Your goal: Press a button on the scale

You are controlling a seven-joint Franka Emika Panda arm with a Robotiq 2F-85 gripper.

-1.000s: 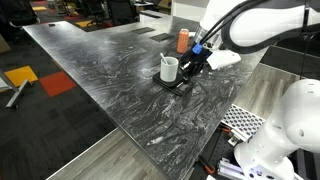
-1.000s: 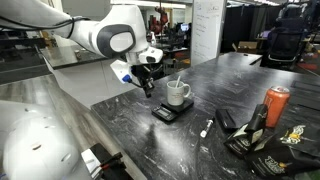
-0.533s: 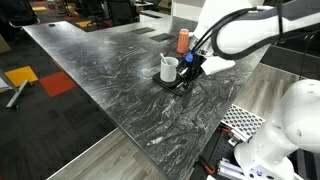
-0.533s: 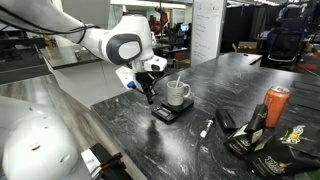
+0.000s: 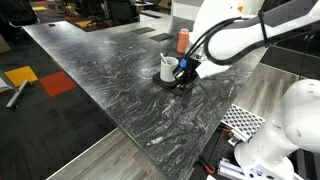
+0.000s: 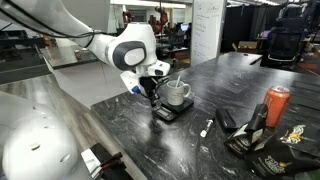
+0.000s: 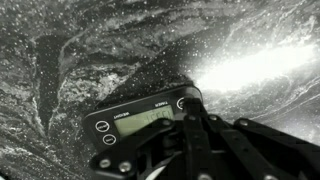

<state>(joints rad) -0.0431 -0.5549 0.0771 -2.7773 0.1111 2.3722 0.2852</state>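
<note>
The scale (image 5: 174, 84) is a small flat black slab on the dark marbled table, with a white cup (image 5: 169, 68) standing on it; both also show in an exterior view, the scale (image 6: 166, 113) under the cup (image 6: 178, 94). In the wrist view the scale's front panel (image 7: 130, 127) fills the lower middle, with a lit display and round buttons. My gripper (image 7: 190, 100) is shut, its fingertips together right at the button at the panel's right end. In both exterior views the gripper (image 5: 186, 74) (image 6: 154, 99) points down at the scale's front edge beside the cup.
An orange can (image 5: 183, 41) stands behind the cup, seen also at the table's far side (image 6: 275, 106). A small white item (image 6: 205, 127) and dark packets (image 6: 250, 140) lie near the scale. The table edge (image 5: 120, 125) drops off close by.
The gripper has come down and toward the scale, from beside the cup to the scale's front panel. The cup and scale have not moved.
</note>
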